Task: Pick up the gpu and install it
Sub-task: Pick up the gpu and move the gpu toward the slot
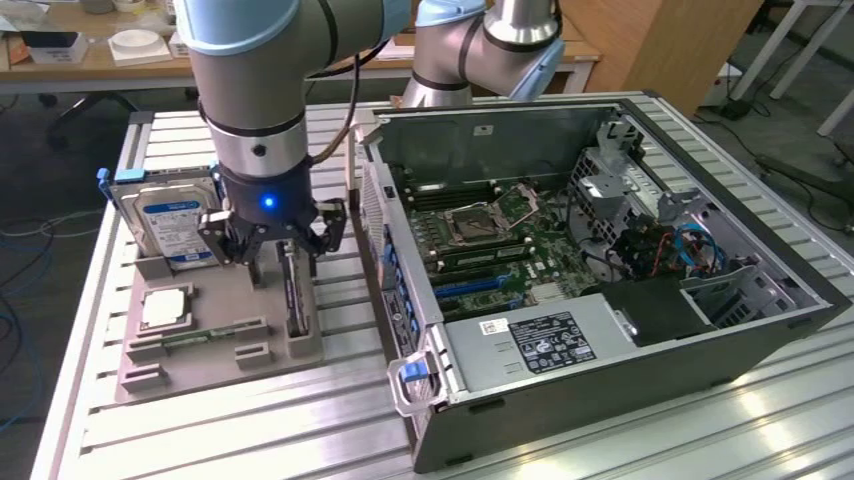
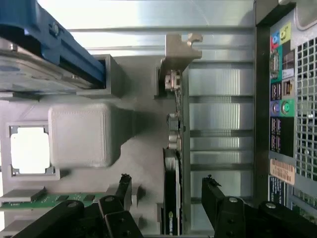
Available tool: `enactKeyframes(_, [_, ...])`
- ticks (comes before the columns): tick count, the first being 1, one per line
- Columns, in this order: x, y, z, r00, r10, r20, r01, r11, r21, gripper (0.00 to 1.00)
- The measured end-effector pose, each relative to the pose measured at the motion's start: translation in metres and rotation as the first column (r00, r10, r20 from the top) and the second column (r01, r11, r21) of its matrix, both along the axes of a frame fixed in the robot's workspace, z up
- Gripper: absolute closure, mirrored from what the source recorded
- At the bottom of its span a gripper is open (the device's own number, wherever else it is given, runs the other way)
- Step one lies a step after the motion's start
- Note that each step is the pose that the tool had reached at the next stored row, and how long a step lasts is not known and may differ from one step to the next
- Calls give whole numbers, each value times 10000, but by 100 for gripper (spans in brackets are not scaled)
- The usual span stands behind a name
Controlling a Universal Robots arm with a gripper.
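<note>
The gpu [image 1: 295,300] stands on its long edge in a slot of the grey holder [image 1: 200,368], a thin black card beside the computer case. In the wrist view the gpu [image 2: 173,193] is seen edge-on, with its pale metal end bracket [image 2: 177,52] at the far end. My gripper [image 1: 283,250] hangs just above the card, open. Its two black fingertips [image 2: 124,184] straddle the card with a gap on each side, and nothing is held. The gripper [image 2: 167,188] sits over the end of the card away from the bracket.
The open computer case [image 1: 601,280] lies on its side at the exterior view's right, motherboard exposed; its rear port panel [image 2: 290,99] runs close beside the card. The holder also carries a hard drive [image 1: 174,222], a processor [image 1: 167,308] and a green memory stick [image 1: 200,335].
</note>
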State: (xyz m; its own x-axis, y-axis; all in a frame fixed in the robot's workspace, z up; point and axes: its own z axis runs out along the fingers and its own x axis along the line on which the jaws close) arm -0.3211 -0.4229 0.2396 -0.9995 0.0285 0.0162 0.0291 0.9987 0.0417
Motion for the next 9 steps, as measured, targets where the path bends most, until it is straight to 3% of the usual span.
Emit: enactKeyframes(9, [2,1,-162,10000,0,1,0,10000,0,33])
